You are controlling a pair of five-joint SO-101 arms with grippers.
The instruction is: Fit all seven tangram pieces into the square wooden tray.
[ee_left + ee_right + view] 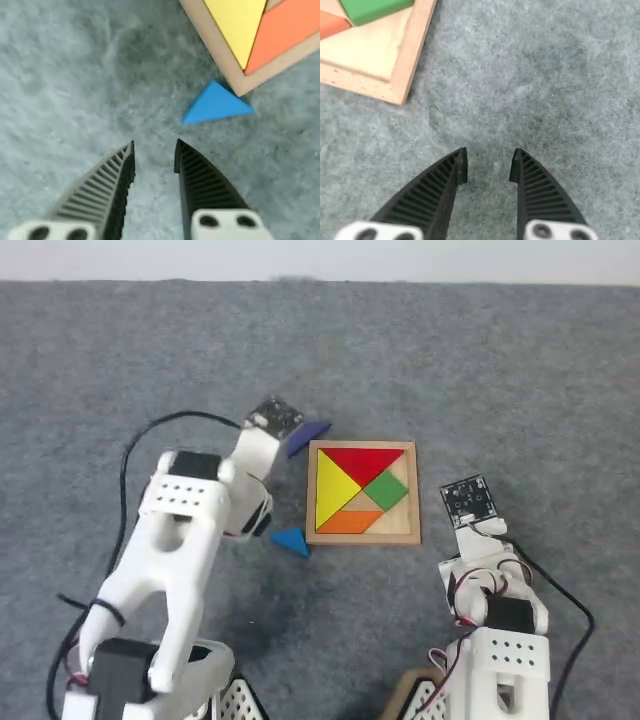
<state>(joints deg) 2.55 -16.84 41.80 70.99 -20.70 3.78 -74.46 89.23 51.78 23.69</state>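
Observation:
The square wooden tray (412, 492) lies mid-table holding a red triangle (360, 461), a yellow triangle (332, 490), a green square (385, 490) and an orange piece (350, 522). A small blue triangle (290, 541) (215, 104) rests on the carpet just off the tray's near-left corner (239, 85). A dark purple piece (306, 435) pokes out beside the left arm at the tray's far-left corner. My left gripper (154, 150) hovers open a short way from the blue triangle, holding nothing. My right gripper (489, 167) stands open over bare carpet near the tray's near-right corner (402, 82).
Grey carpet (500, 370) covers the whole table. The left arm's white body (185, 540) leans over the area left of the tray. The right arm's base (495, 640) sits at the near right. Part of the tray's floor (367, 52) is bare wood.

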